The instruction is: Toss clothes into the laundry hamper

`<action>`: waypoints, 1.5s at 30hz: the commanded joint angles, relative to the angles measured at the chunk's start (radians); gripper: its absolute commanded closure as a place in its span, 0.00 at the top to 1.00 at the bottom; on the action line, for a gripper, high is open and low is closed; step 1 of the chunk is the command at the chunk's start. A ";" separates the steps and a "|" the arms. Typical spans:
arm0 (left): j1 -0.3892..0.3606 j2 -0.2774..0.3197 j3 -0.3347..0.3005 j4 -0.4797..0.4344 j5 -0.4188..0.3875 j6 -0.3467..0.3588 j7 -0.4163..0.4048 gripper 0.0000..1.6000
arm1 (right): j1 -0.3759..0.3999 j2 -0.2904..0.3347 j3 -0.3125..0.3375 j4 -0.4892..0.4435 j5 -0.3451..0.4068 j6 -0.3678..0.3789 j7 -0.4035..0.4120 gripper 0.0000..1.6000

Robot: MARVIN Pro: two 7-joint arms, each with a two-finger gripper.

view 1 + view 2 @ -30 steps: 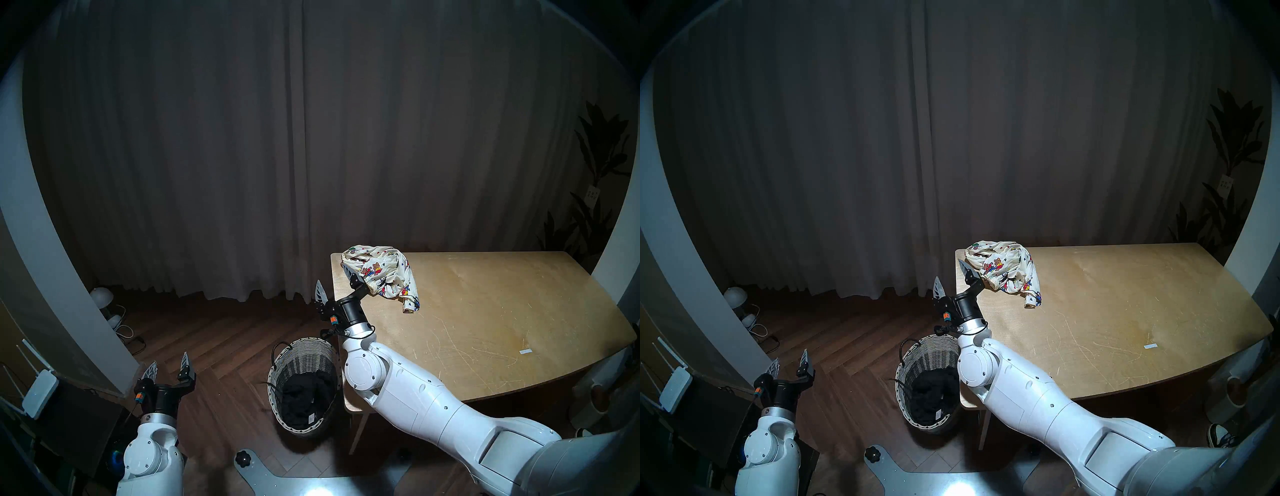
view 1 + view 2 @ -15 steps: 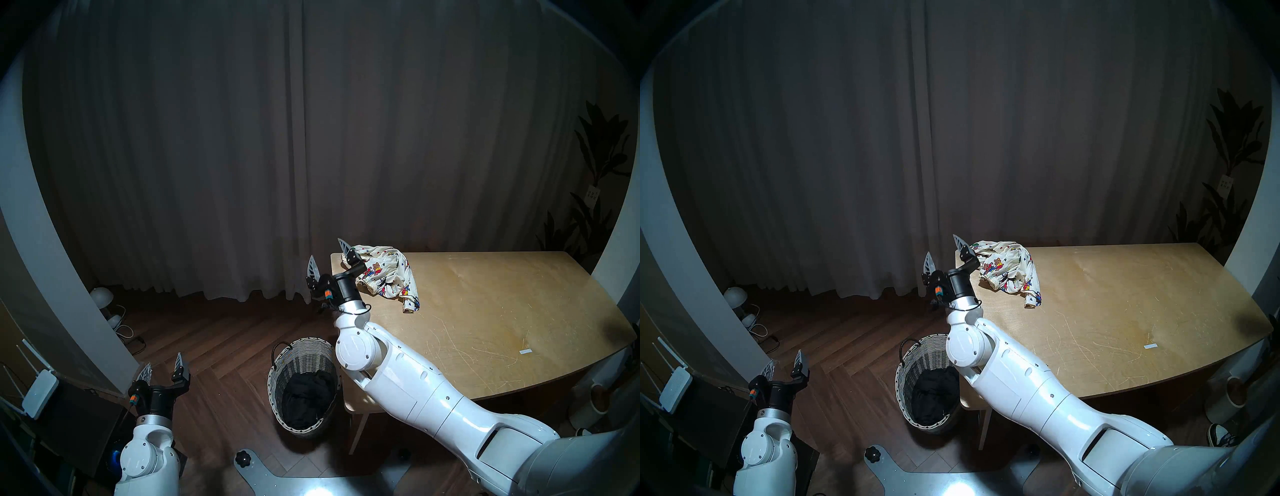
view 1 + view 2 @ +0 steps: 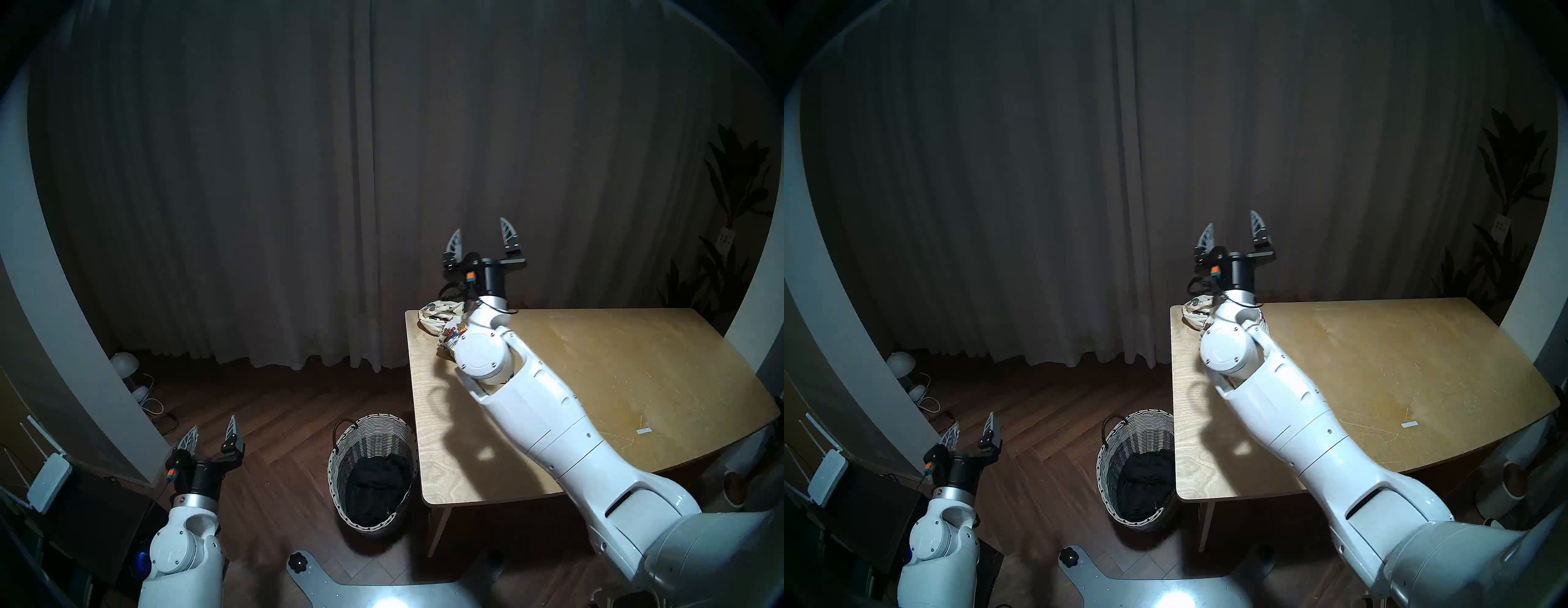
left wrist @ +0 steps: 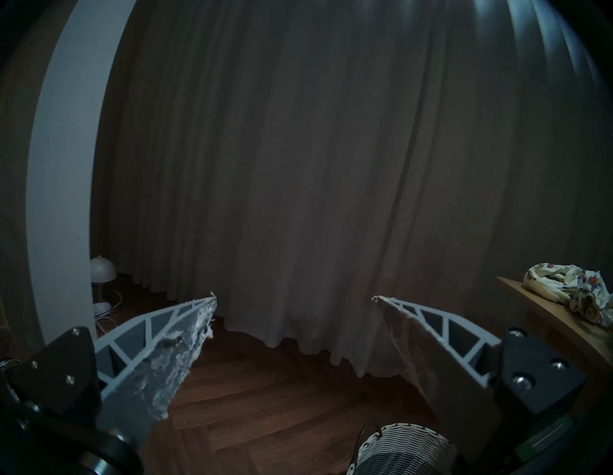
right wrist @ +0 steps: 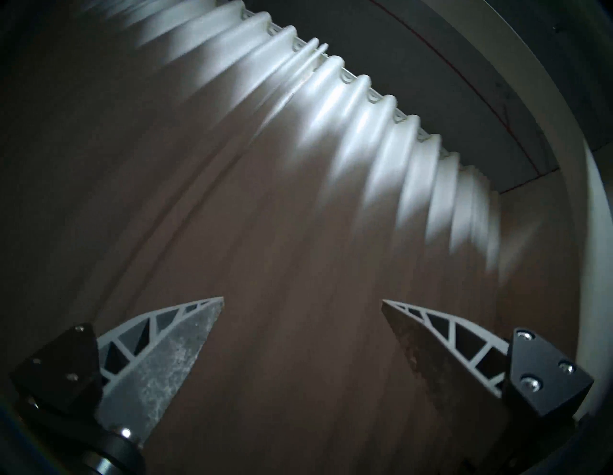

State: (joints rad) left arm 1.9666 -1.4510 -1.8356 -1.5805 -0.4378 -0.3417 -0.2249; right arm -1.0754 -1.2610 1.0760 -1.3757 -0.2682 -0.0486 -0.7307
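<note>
Grey ribbed fingers are seen spread wide on the right pincer [image 3: 482, 233], which is raised above the far left corner of the worktop [image 3: 594, 382] with nothing between its jaws; only the curtain [image 5: 232, 199] is faced in its wrist view, which is blurred. The left pincer [image 3: 211, 429] is likewise held wide apart and empty, at about worktop height over the wooden floor [image 3: 275, 416], well apart from the laundry hamper [image 3: 368, 437]. The cream bear-print garment [image 3: 437, 320] is left bunched at the far left corner of the worktop, largely hidden in both head views by the right arm's wrist, and shown more fully at the right edge of the left wrist view [image 4: 570, 292]. The hamper is stood on the floor just beside the worktop's near left corner, and dark clothes [image 3: 373, 488] are lain inside it; whether one or two garments are there cannot be told, the folds being too dark to separate
</note>
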 commanded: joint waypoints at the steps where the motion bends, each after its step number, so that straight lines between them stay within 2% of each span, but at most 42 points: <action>1: -0.111 0.016 0.083 -0.087 0.032 0.001 -0.040 1.00 | -0.055 0.117 0.151 0.005 0.031 0.013 -0.055 1.00; 2: -0.126 0.017 0.099 -0.093 0.038 0.004 -0.045 1.00 | -0.070 0.133 0.161 0.013 0.037 0.017 -0.060 1.00; 3: -0.117 0.019 0.111 -0.104 0.042 0.005 -0.047 1.00 | -0.080 0.124 0.166 0.022 0.042 0.021 -0.064 1.00; 4: -0.147 0.018 0.129 -0.103 0.050 0.011 -0.052 1.00 | -0.100 0.155 0.184 0.031 0.050 0.024 -0.067 1.00; 5: -0.142 0.018 0.145 -0.112 0.054 0.013 -0.055 1.00 | -0.112 0.151 0.197 0.042 0.055 0.029 -0.071 1.00; 6: -0.167 0.016 0.160 -0.110 0.061 0.018 -0.058 1.00 | -0.125 0.175 0.204 0.049 0.063 0.031 -0.074 1.00; 9: -0.202 0.013 0.211 -0.117 0.080 0.031 -0.068 1.00 | -0.163 0.195 0.246 0.082 0.085 0.038 -0.082 1.00; 10: -0.190 0.012 0.225 -0.127 0.084 0.034 -0.071 1.00 | -0.173 0.202 0.257 0.091 0.090 0.039 -0.084 1.00; 15: -0.255 -0.003 0.320 -0.127 0.120 0.074 -0.091 1.00 | -0.223 0.235 0.315 0.147 0.126 0.045 -0.086 1.00; 18: -0.292 -0.017 0.373 -0.125 0.143 0.099 -0.101 1.00 | -0.243 0.247 0.342 0.173 0.146 0.044 -0.084 1.00; 19: -0.272 -0.024 0.387 -0.138 0.150 0.104 -0.102 1.00 | -0.249 0.249 0.349 0.182 0.153 0.044 -0.081 1.00; 20: -0.317 -0.027 0.404 -0.123 0.159 0.117 -0.105 1.00 | -0.253 0.251 0.355 0.188 0.158 0.043 -0.079 1.00; 21: -0.292 -0.034 0.414 -0.140 0.165 0.120 -0.105 1.00 | -0.258 0.252 0.359 0.196 0.163 0.042 -0.076 1.00; 24: -0.328 -0.053 0.447 -0.144 0.188 0.152 -0.106 1.00 | -0.273 0.249 0.365 0.224 0.182 0.041 -0.066 1.00; 27: -0.383 -0.065 0.462 -0.130 0.202 0.181 -0.104 1.00 | -0.280 0.246 0.366 0.240 0.194 0.037 -0.058 1.00; 28: -0.364 -0.070 0.461 -0.138 0.205 0.182 -0.102 1.00 | -0.281 0.244 0.365 0.243 0.197 0.036 -0.055 1.00; 30: -0.400 -0.075 0.466 -0.126 0.213 0.201 -0.101 1.00 | -0.285 0.242 0.364 0.251 0.204 0.034 -0.047 1.00; 31: -0.384 -0.079 0.465 -0.131 0.215 0.202 -0.100 1.00 | -0.287 0.240 0.362 0.254 0.206 0.034 -0.044 1.00; 34: -0.440 -0.083 0.469 -0.103 0.228 0.231 -0.096 1.00 | -0.296 0.235 0.359 0.264 0.216 0.032 -0.031 1.00; 35: -0.423 -0.087 0.467 -0.106 0.231 0.233 -0.095 1.00 | -0.299 0.234 0.358 0.266 0.219 0.031 -0.028 1.00; 43: -0.514 -0.092 0.457 -0.031 0.262 0.291 -0.071 1.00 | -0.320 0.227 0.354 0.267 0.242 0.026 -0.001 1.00; 45: -0.515 -0.095 0.453 -0.018 0.268 0.300 -0.063 1.00 | -0.324 0.225 0.353 0.265 0.247 0.024 0.006 1.00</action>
State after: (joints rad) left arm 1.5432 -1.5295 -1.3697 -1.6160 -0.1850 -0.0630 -0.3047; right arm -1.3963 -1.0303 1.4322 -1.0960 -0.0270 -0.0135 -0.7322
